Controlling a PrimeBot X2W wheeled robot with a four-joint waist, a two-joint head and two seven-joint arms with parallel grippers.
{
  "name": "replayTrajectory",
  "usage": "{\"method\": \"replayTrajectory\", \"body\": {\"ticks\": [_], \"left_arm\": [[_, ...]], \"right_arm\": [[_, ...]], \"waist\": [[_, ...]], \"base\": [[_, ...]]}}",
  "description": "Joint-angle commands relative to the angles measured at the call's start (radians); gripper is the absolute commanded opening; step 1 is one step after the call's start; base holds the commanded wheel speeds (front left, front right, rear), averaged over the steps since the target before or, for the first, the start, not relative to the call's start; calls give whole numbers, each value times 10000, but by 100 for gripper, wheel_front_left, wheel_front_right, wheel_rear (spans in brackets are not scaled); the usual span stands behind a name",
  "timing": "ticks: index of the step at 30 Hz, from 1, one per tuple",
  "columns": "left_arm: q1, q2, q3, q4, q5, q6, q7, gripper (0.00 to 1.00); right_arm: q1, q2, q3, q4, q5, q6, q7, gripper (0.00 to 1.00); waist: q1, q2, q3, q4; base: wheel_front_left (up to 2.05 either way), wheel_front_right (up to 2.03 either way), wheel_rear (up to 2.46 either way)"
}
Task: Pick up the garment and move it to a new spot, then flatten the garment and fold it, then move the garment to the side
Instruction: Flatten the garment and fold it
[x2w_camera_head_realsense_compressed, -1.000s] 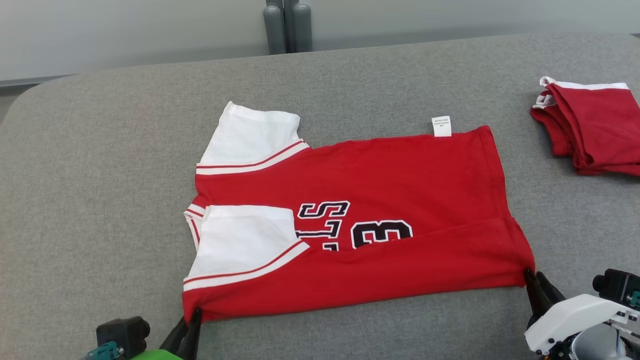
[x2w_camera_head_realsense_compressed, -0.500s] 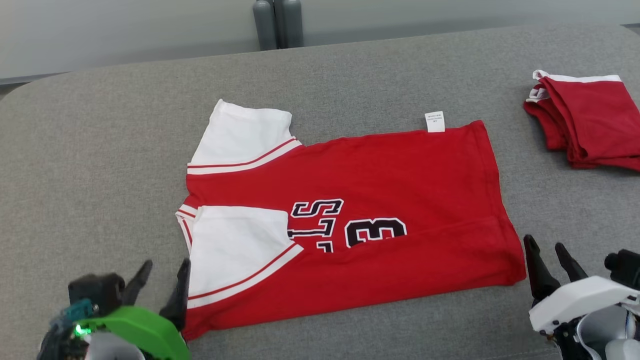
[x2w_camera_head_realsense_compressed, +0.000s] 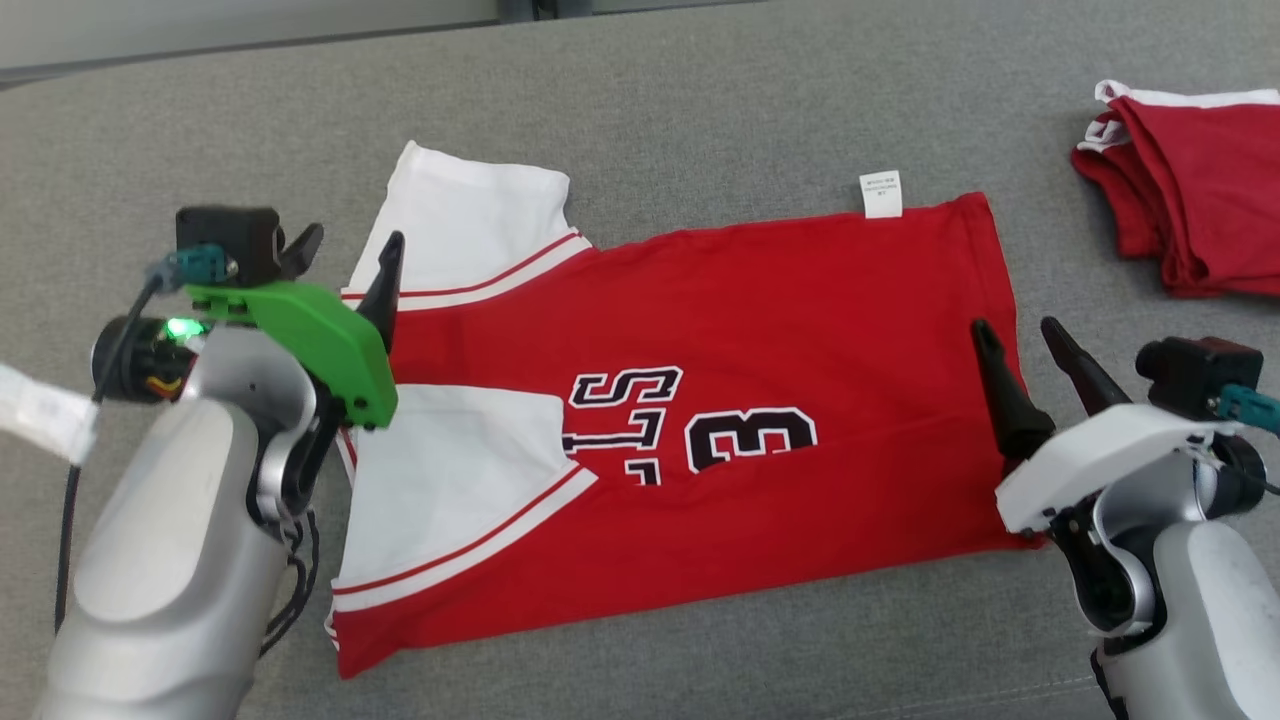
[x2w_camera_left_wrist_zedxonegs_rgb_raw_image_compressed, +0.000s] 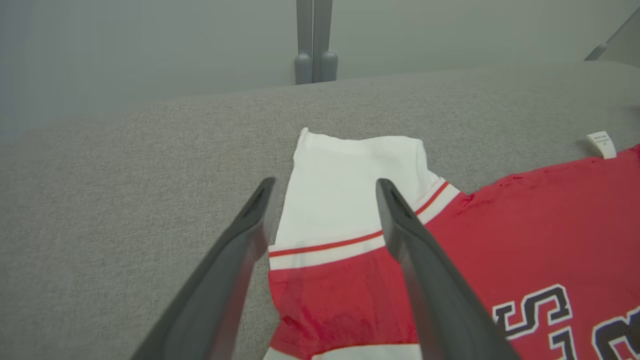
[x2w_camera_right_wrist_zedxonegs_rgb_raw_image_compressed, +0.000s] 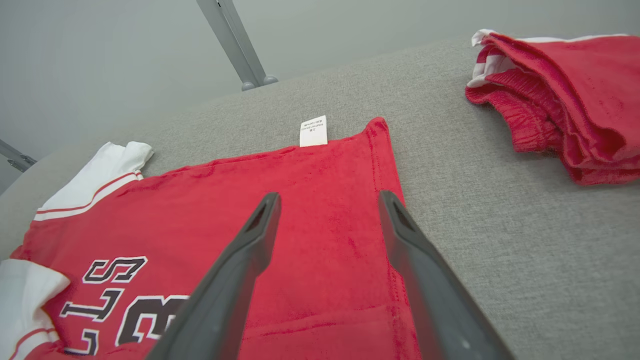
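The red garment, lettered in black, lies partly folded in the middle of the grey counter. Its near sleeve is laid over the red body, and its far sleeve is stretched out on the counter. A white care label is seen protruding at the far edge, close to the hem. The left end effector is held over the collar end, beside the far sleeve, with its jaws spread wide and nothing gripped. The right end effector is poised over the hem end, likewise spread wide and empty. A pile of folded red clothing is set well apart, at the counter's right.
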Motion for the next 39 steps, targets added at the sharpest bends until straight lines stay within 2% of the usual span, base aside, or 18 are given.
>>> {"method": "replayTrajectory", "body": {"ticks": [1,12,25,26,27,28,29,30,33,39], "left_arm": [[-415,-46,-20,290,66,-61,46,100],[-3384,-78,-44,3514,395,6,365,100],[-4815,62,-310,5535,610,-158,322,100],[-4843,51,-347,5658,631,-165,338,87],[-4874,45,-378,5768,641,-189,353,65],[-4916,64,-426,5877,682,-230,358,60],[-4948,78,-499,5991,722,-262,390,45],[-4964,61,-552,6070,731,-305,389,41],[-5014,-81,-650,6287,747,-408,182,0],[-5019,-322,-652,6370,581,-686,-662,0]], "right_arm": [[-254,-66,124,53,-50,-1,-38,100],[-1780,-377,1532,250,135,-1,-268,100],[-2235,-597,2003,72,281,-1,-387,100],[-2248,-606,2024,59,300,-1,-386,100],[-2267,-617,2050,50,308,-1,-387,100],[-2285,-622,2076,46,314,-1,-386,100],[-2308,-628,2105,46,317,-1,-382,100],[-2329,-639,2122,48,327,-1,-379,100],[-2436,-714,2130,107,323,-1,-406,100],[-2939,-1181,2053,574,-35,-1,-322,100]], "waist": [[0,0,578,-263],[0,0,1926,-1024],[0,0,2330,-1319],[0,0,2327,-1325],[0,0,2322,-1334],[0,0,2318,-1346],[0,0,2317,-1359],[0,0,2318,-1363],[0,0,2304,-1340],[0,0,1993,-1053]], "base": [[0,0,0],[0,0,0],[0,0,0],[0,0,0],[0,0,0],[0,0,0],[0,0,0],[0,0,0],[0,0,0],[0,0,0]]}}
